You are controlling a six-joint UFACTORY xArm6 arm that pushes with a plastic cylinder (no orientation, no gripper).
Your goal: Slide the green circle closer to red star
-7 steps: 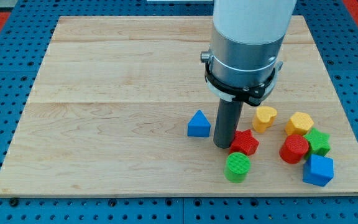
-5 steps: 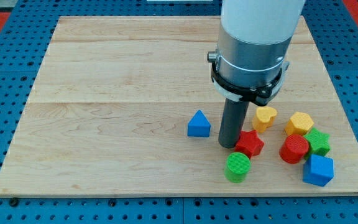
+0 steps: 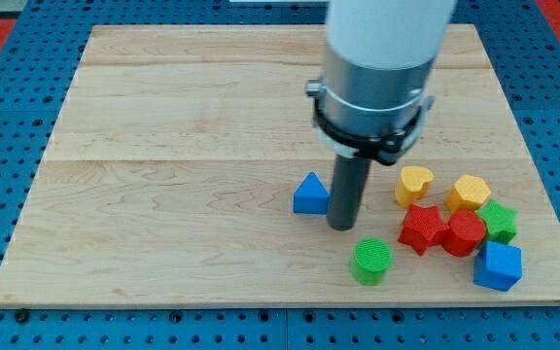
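The green circle (image 3: 371, 261) lies near the board's bottom edge, right of centre. The red star (image 3: 422, 228) lies up and to its right, a short gap away, touching the red round block (image 3: 464, 233) on its right. My tip (image 3: 341, 225) rests on the board just up and left of the green circle, and right beside the blue triangle (image 3: 310, 193). It touches neither the circle nor the star.
A yellow heart (image 3: 414, 183), a yellow block (image 3: 468, 192), a green star (image 3: 499, 221) and a blue cube (image 3: 498, 265) cluster at the right, close to the board's right and bottom edges. The wooden board (image 3: 163, 175) sits on a blue pegboard.
The red star has slid to the right, away from the green circle and up against the red block. My tip, which was touching the star, has moved back left toward the blue triangle.
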